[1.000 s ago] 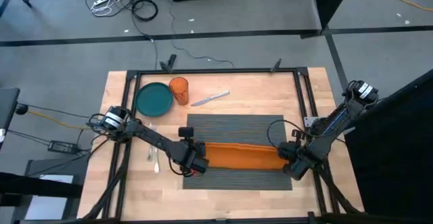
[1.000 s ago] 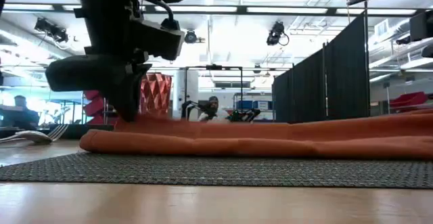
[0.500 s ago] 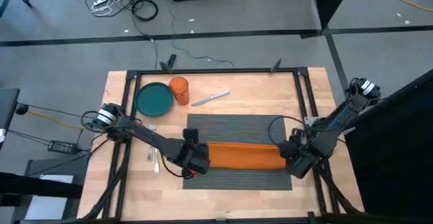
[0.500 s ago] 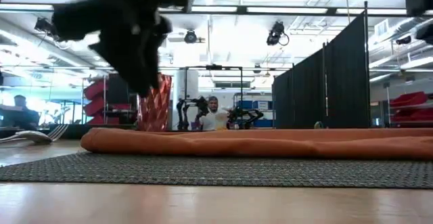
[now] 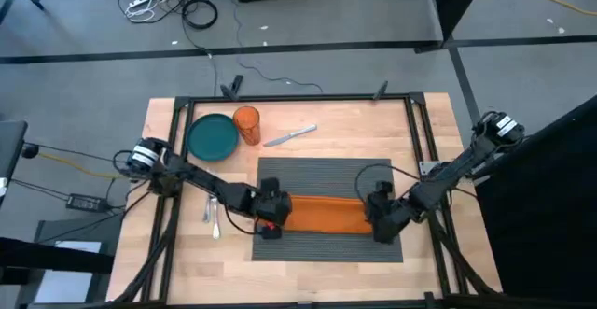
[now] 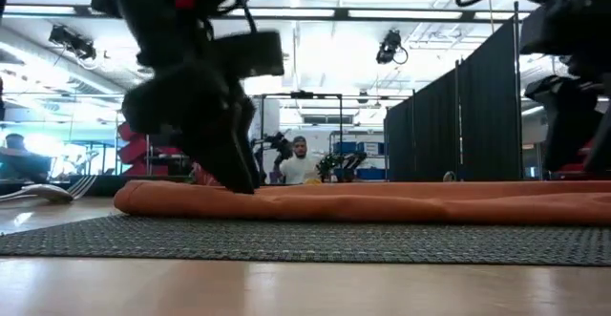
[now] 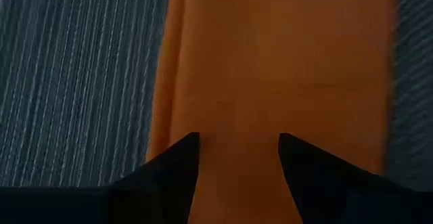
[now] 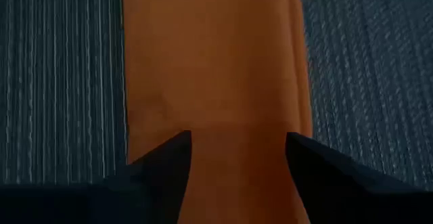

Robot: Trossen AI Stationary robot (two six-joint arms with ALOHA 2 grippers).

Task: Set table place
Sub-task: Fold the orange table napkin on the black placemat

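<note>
The dark grey ribbed placemat (image 5: pixel 326 174) lies flat on the wooden table (image 5: pixel 187 248). An orange napkin (image 5: pixel 322 214), folded into a long strip, lies across the placemat's near half. My left gripper (image 7: pixel 237 143) stands open over the napkin's left end (image 6: pixel 153 197), slanting down. My right gripper (image 8: pixel 238 139) stands open over the napkin's right end, its fingers wide apart above the cloth. My left gripper's fingertips (image 6: pixel 243 184) reach down to the top of the napkin's left end, slanting from the table's left. I cannot tell whether they touch the cloth. The napkin lies flat on the placemat.
A teal plate (image 5: pixel 213 137), an orange cup (image 5: pixel 246 124) and a knife (image 5: pixel 291 135) sit at the far left of the table. A fork (image 5: pixel 213 213) lies left of the placemat. A black frame edges the table.
My left gripper has risen off the napkin's left end, then come down again slightly farther right. My right gripper has moved toward the table's left, over the napkin's right end. The napkin's upper layer, raised at the right before, now lies flatter.
</note>
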